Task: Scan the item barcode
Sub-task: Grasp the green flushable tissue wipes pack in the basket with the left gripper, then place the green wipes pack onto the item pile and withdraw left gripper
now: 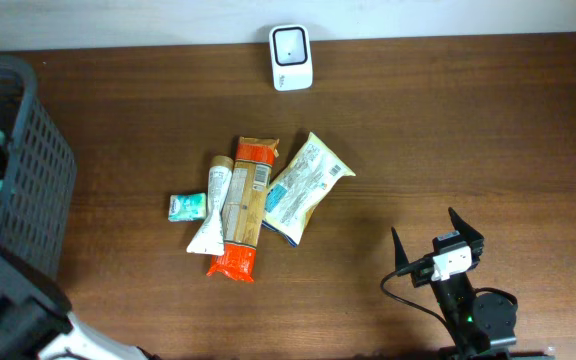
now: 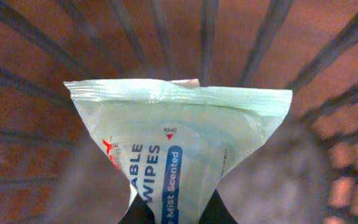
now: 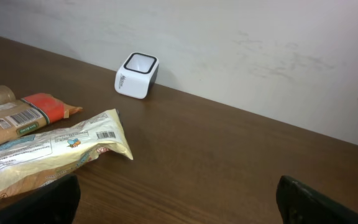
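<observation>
Holding a pale green soft-plastic wipes pack point(image 2: 179, 134) by its narrow lower end, with the dark fingers point(image 2: 143, 214) of the left end effector point(image 2: 180, 215) pressed together on it. Sits inside the dark slatted plastic basket point(image 1: 30, 170), with bars all round it in the left wrist view. Runs lengthwise straight out from the fingers, with the sealed top edge farthest away and lying crosswise. Shows its printed face, blue label and all, to the wrist camera. No barcode to be seen on that face; possibly on the hidden side, but cannot tell from here.

Cannot make out the pack from overhead. Only the basket shows, at the left end of the dark brown wooden desk point(image 1: 468, 120). Across from it, at the far edge of the desk and off to the right, well apart: a small white box-shaped scanner point(image 1: 291, 57). Likely calls for a lift clear of the basket rim, a carry rightward to the packets lying on the desk, then a release of the pack there.

Spread wide and holding nothing: the right end effector point(image 1: 430, 240), at the front right of the desk, well apart from pack and scanner alike. Between the arms, lying close together on the desk: a small teal packet point(image 1: 185, 206), a white tube point(image 1: 211, 212), a long orange and tan packet point(image 1: 244, 205), a pale yellow crinkled bag point(image 1: 304, 187).
</observation>
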Robot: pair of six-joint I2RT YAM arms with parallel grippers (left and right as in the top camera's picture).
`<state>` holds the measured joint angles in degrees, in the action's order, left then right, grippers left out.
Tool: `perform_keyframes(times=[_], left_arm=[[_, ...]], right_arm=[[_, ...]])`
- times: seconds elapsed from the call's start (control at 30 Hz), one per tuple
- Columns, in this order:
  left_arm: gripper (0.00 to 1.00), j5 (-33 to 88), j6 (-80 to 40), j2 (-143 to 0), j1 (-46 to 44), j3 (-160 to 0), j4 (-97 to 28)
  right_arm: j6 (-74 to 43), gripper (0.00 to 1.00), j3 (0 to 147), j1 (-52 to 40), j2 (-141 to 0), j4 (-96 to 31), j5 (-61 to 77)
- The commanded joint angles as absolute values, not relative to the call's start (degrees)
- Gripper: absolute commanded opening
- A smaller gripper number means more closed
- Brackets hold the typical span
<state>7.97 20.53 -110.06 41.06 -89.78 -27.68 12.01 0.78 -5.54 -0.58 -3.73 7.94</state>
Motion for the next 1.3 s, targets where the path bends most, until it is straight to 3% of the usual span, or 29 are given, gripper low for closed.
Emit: perform_keyframes(times=[0.0,0.2,0.33,0.53,0.8,1.0,1.1,1.27], left_arm=[[0.0,11.2,12.4,-98.6,40.2,-91.0,-25.1],[0.0,20.8,6.9,-83.6,35.7,-91.0,-25.4],[0.0,26.4,4.1,-77.7,26.3,-91.0,-37.6],[0.0,21.3,2.8,-81.6,5.2,-86.0,-50.3],[0.0,19.0,1.7,-91.7,-11.4,-80.2,-46.3],[0.0,17.2,0.9,-98.3,-15.3,-80.2,-45.8],[0.0,1.4,0.7,-99.4,-14.2,-80.2,-48.1],[0.0,-10.4,-0.5,-99.4,-8.6,-79.4,-48.9]], right_arm=[[11.8,0.99,0.3,-5.1,-0.2,-3.9,7.7],[11.8,0.99,0.3,-5.1,-0.2,-3.9,7.7],[11.8,0.99,0.3,-5.1,-0.2,-3.9,7.7],[11.8,0.99,0.3,-5.1,-0.2,-3.9,7.7],[11.8,0.99,0.3,-5.1,-0.2,-3.9,7.7],[11.8,0.98,0.3,-5.1,-0.2,-3.9,7.7],[11.8,0.99,0.3,-5.1,-0.2,-3.9,7.7],[11.8,0.98,0.3,-5.1,-0.2,-3.9,7.7]])
